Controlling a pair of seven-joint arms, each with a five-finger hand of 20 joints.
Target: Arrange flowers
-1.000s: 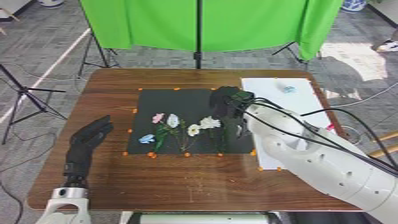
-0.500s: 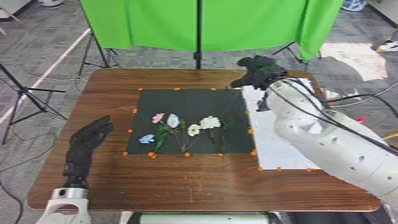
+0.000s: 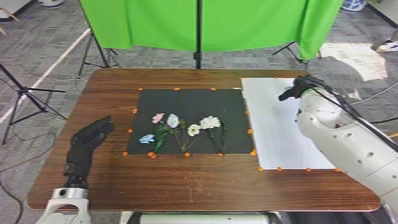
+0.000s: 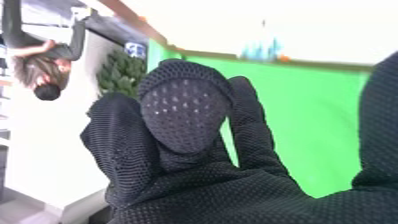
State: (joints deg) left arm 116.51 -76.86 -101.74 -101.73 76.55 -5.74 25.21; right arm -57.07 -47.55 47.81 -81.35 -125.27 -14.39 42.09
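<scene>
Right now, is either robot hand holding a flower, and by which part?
Nothing is held. The right robot hand is empty; a pale blue thing sits beyond its fingers, not in them. The left robot hand is empty too.

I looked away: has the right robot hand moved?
Yes, rightward: the right robot hand went from the right edge of the dark mat to the far right corner of the white sheet.

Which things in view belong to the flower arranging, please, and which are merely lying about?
For the job: pink flower; white flowers; light blue flower; black rectangular mat; white rectangular sheet; black-gloved right hand; black-gloved left hand.

Just around: green cloth backdrop; black tripod; blue-and-white pot.
</scene>
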